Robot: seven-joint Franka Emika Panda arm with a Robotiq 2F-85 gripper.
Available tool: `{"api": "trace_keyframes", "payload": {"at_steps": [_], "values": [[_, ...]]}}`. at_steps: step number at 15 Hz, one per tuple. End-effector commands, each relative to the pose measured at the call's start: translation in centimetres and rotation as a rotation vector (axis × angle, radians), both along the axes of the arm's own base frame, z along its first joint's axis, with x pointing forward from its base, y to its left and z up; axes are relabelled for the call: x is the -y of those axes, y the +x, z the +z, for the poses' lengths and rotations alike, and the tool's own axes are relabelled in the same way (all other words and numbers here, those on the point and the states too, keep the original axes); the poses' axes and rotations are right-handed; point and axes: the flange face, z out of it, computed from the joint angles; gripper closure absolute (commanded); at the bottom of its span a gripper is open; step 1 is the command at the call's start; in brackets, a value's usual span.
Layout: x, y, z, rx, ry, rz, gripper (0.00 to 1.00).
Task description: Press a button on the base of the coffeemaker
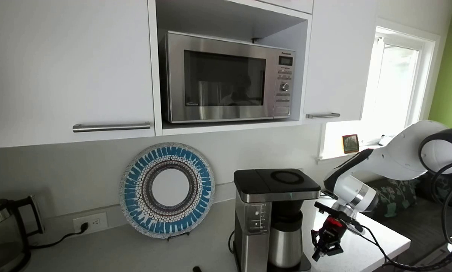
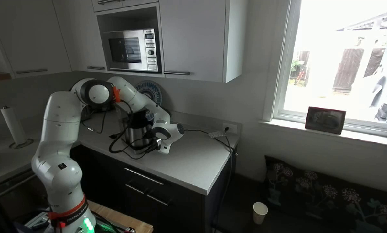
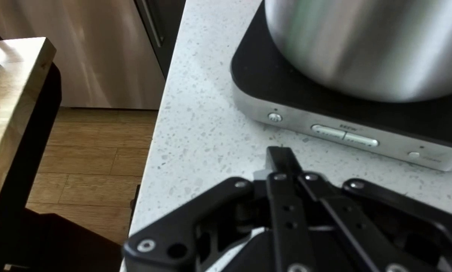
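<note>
The coffeemaker [image 1: 253, 245] stands on the counter, with its steel carafe [image 1: 285, 245] in place. It also shows in an exterior view [image 2: 140, 136], partly hidden by the arm and cables. In the wrist view its base [image 3: 305, 122] has a silver front edge with a round button [image 3: 275, 117] at the left, a long split button [image 3: 344, 136] in the middle and a small button [image 3: 414, 154] at the right. My gripper [image 3: 280, 151] is shut and empty. Its tips are in front of the base, apart from it, between the round and the long button in the picture. In an exterior view the gripper [image 1: 316, 256] hangs beside the carafe.
The counter edge [image 3: 150, 147] runs at the wrist view's left, with a wooden table [image 3: 6, 94] beyond. A microwave [image 1: 226, 77] sits in the cabinet above. A patterned plate [image 1: 167, 223] leans on the wall. A kettle [image 1: 3, 230] stands at the far left. Cables hang from the arm.
</note>
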Motion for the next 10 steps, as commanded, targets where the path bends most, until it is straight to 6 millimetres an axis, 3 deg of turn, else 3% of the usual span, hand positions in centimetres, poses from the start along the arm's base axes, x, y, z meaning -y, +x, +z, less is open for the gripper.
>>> {"api": "trace_keyframes", "payload": {"at_steps": [1,10], "values": [[0.1,-0.1,-0.4,0.004,0.036,-0.002,1.0],[-1.1,-0.8,-1.4,-0.004,0.059,-0.008,1.0]]}}
